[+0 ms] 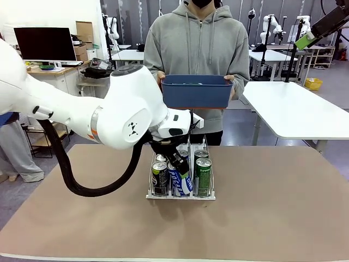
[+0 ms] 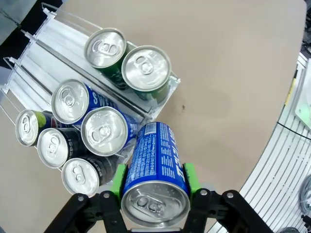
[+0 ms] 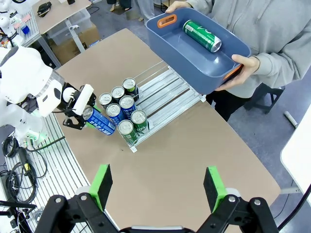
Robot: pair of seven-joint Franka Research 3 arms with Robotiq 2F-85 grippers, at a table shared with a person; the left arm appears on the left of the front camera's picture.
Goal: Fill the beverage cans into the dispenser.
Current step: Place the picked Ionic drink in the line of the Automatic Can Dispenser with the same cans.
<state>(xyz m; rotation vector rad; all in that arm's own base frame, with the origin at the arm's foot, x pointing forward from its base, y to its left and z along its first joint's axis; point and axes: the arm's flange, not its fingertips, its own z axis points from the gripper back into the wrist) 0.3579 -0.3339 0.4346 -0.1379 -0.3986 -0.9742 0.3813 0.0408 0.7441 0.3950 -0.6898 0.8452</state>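
Beverage cans [image 3: 127, 103] stand upright in the dispenser [image 3: 170, 92], seven of them crowded at its front end, near the middle of the brown counter [image 1: 272, 213]. Seen from the left wrist, two green cans [image 2: 146, 68] share one outer lane. Two blue-and-white cans [image 2: 103, 131] stand in the middle lane and three dark cans [image 2: 52, 147] in the other outer lane, all with silver tops up.

The left pincer [image 2: 154, 194] pinches an eighth can, a blue Pocari Sweat can [image 2: 155, 160], with its green pads [image 2: 118, 182] pressed against the can's sides near the top. This can is tilted, its bottom end pointing toward the front of the middle lane, just beside the foremost blue-and-white can. Whether it touches that can or the front lip cannot be told. In the front view the white left arm [image 1: 82, 114] reaches in from the left and covers part of the rack's back end.

The right pincer [image 3: 158, 187] hangs high above the counter, well apart from the dispenser, with its fingers [image 3: 102, 187] spread wide.

At the far side a person in a grey hoodie [image 1: 199, 43] holds a blue bin [image 1: 196, 93] with orange handles, one hand [image 3: 245, 65] at each end. One green can [image 3: 201, 35] lies on its side in the bin.
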